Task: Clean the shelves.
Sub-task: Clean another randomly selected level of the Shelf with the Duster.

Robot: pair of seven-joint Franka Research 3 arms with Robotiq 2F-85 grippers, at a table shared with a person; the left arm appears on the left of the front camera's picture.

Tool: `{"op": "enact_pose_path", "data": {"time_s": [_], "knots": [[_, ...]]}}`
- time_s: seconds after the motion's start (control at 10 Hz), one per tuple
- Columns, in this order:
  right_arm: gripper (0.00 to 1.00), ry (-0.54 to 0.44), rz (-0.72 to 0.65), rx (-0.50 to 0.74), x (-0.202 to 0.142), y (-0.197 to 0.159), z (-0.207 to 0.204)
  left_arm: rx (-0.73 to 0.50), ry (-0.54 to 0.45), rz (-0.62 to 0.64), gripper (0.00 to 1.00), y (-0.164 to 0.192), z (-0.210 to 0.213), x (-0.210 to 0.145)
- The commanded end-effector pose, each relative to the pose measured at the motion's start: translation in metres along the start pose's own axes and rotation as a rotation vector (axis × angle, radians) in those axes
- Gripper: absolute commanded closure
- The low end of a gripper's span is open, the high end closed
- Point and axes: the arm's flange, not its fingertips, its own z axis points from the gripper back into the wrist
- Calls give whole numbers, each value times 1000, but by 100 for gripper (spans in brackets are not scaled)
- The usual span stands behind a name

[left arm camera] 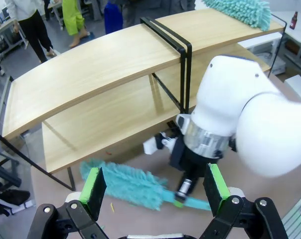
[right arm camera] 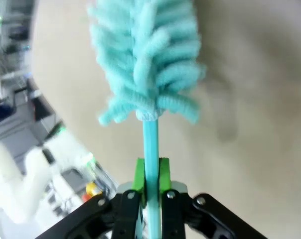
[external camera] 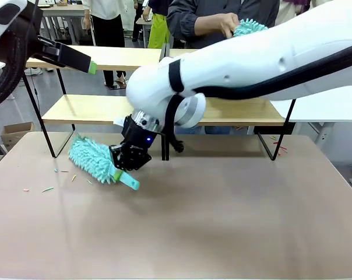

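the right gripper (external camera: 125, 160) clamps the thin handle of a teal duster (external camera: 93, 157), whose fluffy head lies on the beige tabletop (external camera: 234, 221) just in front of the shelves (external camera: 100, 109), below the left section's lower board. the left gripper (left arm camera: 155, 186) hangs higher up, in front of the top board's left end, its jaws spread wide with nothing between them. the right arm (external camera: 252, 58) crosses in front of the rack and covers much of its middle and right section from the front camera. at the far side a person's hand (external camera: 222, 23) holds a second teal duster (external camera: 250, 26) on the top board (right section). small coloured scraps (external camera: 48, 189) dot the tabletop left of the duster. a cardboard box (external camera: 16, 133) sits on the floor past the table's left corner.
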Motion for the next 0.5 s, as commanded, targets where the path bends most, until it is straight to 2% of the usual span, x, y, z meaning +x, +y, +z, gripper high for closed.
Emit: {"op": "enact_pose_path", "data": {"time_s": [0.0, 0.1, 0.2, 0.4], "knots": [[88, 309, 64, 67, -58, -5, 28, 0, -8, -1, 0, 0, 0, -5], [88, 336, 93, 86, -82, -6, 49, 0, -8, -1, 0, 0, 0, -5], [88, 315, 134, 121, -99, -7, 67, 0, -8, -1, 0, 0, 0, -5], [88, 178, 293, 220, -121, -24, 104, 0, -8, -1, 0, 0, 0, -5]]}}
